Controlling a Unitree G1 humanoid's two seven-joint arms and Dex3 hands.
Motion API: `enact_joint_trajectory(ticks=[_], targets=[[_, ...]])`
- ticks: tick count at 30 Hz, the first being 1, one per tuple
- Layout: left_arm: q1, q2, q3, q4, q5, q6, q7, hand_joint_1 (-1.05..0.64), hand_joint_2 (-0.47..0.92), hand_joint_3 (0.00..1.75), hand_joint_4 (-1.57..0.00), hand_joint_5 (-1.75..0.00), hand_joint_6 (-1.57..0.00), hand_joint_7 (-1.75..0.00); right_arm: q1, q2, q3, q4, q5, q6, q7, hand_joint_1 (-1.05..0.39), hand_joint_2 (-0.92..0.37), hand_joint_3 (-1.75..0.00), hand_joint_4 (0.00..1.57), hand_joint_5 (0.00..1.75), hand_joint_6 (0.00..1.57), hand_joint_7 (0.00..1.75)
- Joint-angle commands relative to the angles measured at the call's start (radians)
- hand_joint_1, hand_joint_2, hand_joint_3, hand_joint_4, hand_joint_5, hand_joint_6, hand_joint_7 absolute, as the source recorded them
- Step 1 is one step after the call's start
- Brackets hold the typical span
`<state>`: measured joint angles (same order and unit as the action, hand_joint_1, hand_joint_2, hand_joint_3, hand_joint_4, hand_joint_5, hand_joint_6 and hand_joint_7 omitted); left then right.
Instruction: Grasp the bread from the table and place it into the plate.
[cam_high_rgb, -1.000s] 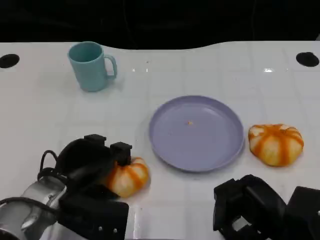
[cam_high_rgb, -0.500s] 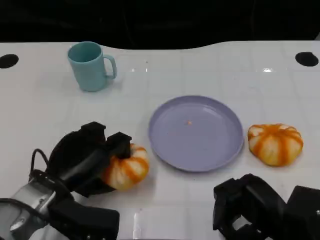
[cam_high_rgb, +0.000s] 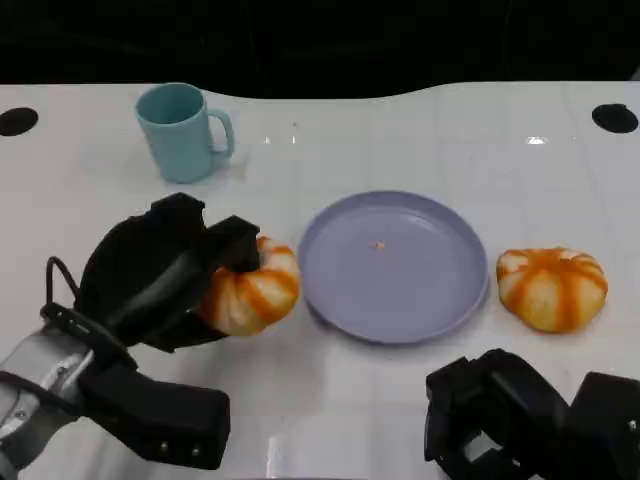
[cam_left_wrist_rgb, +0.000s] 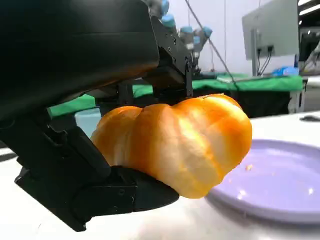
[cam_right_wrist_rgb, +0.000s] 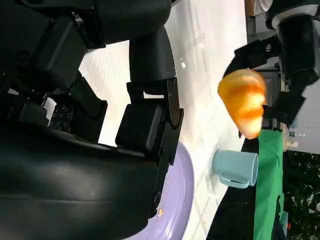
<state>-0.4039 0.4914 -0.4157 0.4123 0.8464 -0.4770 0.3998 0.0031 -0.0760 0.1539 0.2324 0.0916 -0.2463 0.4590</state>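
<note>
Just left of the plate (cam_high_rgb: 392, 266), left hand (cam_high_rgb: 160, 275) gripping the lifted bread (cam_high_rgb: 250, 287), carrying still pending, right hand (cam_high_rgb: 500, 415) idling, grip unclear.

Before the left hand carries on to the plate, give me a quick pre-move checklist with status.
1. Grasp: left hand holds the bread, fingers above and below it in the left wrist view. Ok.
2. Lift: bread looks clear of the table in the left wrist view. Ok.
3. Target: purple plate holds just a few crumbs. Ok.
4. Path: no object lies between bread and plate rim. Ok.
5. Right hand sits near the table's front edge, off the plate. Ok.
6. Clutter: second bread and teal mug lie away from the route. Ok.
7. Grip firmness: cannot tell.
</note>
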Motion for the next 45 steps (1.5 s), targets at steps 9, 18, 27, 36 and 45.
enact_joint_trajectory(ticks=[9,18,27,36,45], targets=[[-0.079,-0.105,0.008,-0.105,-0.031,0.123,-0.205,-0.29,0.62,0.82,-0.82,-1.75,-0.60,-1.75,0.034,0.002,0.005,-0.025,0.008,-0.010,0.005,-1.05,-0.10,-1.29,1.57,1.26,1.57,0.99],[-0.153,-0.199,-0.015,-0.027,-0.053,0.136,-0.230,-0.21,0.49,1.05,-0.88,-1.75,-0.66,-1.75,0.031,0.006,0.003,-0.018,0.008,-0.013,0.001,-1.05,-0.10,-1.30,1.57,1.25,1.57,1.00],[-0.262,-0.266,-0.044,0.107,-0.063,0.106,-0.220,-0.23,0.42,1.14,-0.91,-1.75,-0.68,-1.75,0.045,0.020,0.009,-0.037,0.013,0.007,-0.003,-1.05,-0.09,-1.31,1.56,1.27,1.57,1.01],[-0.409,-0.338,-0.075,0.339,-0.067,0.104,-0.209,-0.21,0.46,1.11,-0.90,-1.75,-0.67,-1.75,0.037,0.015,0.021,-0.013,-0.031,-0.033,-0.016,-1.05,-0.12,-1.30,1.52,1.27,1.57,0.99],[-0.490,-0.370,-0.099,0.487,-0.068,0.076,-0.182,-0.22,0.52,1.04,-0.88,-1.75,-0.67,-1.75,0.038,0.016,0.026,-0.027,-0.025,-0.022,-0.027,-1.05,-0.11,-1.29,1.52,1.29,1.57,0.97]])
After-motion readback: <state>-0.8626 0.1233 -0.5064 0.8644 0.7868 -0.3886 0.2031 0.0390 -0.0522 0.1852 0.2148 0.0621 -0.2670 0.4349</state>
